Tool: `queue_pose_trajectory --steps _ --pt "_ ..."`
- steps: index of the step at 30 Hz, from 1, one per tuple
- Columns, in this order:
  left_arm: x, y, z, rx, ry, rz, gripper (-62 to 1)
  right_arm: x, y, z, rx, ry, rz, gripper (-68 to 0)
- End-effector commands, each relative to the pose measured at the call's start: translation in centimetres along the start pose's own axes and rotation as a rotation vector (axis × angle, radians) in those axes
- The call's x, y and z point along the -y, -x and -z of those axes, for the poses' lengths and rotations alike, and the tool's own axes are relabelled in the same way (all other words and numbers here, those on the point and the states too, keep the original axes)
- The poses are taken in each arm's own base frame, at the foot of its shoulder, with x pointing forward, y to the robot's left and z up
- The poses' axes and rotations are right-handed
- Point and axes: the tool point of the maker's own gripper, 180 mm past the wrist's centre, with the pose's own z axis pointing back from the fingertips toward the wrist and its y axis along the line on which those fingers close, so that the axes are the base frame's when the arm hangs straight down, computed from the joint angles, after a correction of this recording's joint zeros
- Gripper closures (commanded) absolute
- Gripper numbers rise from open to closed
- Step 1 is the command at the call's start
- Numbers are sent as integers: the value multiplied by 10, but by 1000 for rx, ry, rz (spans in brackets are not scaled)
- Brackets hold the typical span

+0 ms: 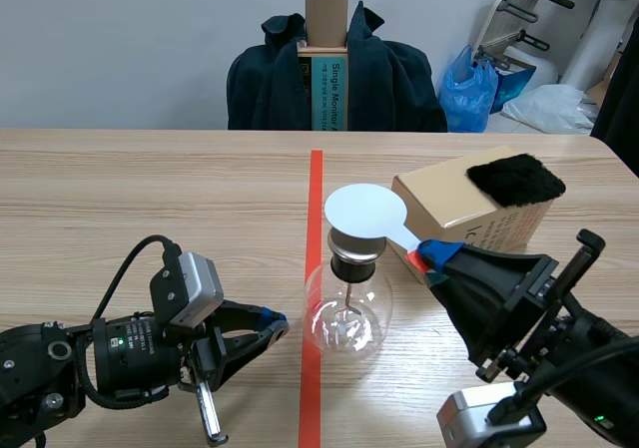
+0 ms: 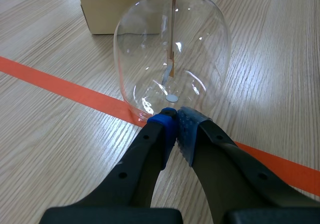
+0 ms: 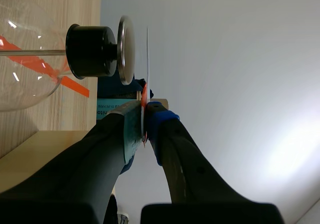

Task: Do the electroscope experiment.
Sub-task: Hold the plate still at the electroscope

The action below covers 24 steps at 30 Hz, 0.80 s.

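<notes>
Right gripper [image 1: 431, 259], coming in low from the right, pinches the red-marked handle of a thin white round disc [image 1: 365, 212]. It holds the disc flat, close above the metal top plate [image 3: 125, 49] of the electroscope. That is a clear round glass flask [image 1: 347, 313] with a black stopper [image 1: 351, 258], standing on the orange-red tape line mid-table. Left gripper [image 2: 175, 116], low at the near left, has its fingers pressed together on nothing, tips just short of the flask's left side. Farther right sits a tan cardboard box [image 1: 454, 204] with a black furry pad [image 1: 515, 179] on top.
</notes>
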Motion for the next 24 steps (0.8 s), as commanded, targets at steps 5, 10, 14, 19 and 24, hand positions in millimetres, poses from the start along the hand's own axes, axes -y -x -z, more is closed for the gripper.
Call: queue_pose_trajectory --steps 5,10,14,19,24 --pt "-1 -14 5 48 0 6 -25 6 4 -1 0 13 -24 -7" --pt "-1 -14 5 48 0 6 -25 6 4 -1 0 13 -24 -7" --pt "-1 -15 5 50 0 6 -25 6 4 -1 0 13 -24 -7" --pt "-1 -15 5 50 0 6 -25 6 8 -1 -22 13 -24 -7" --pt "-1 -15 5 51 0 6 -25 7 23 -2 -105 14 -23 -7"
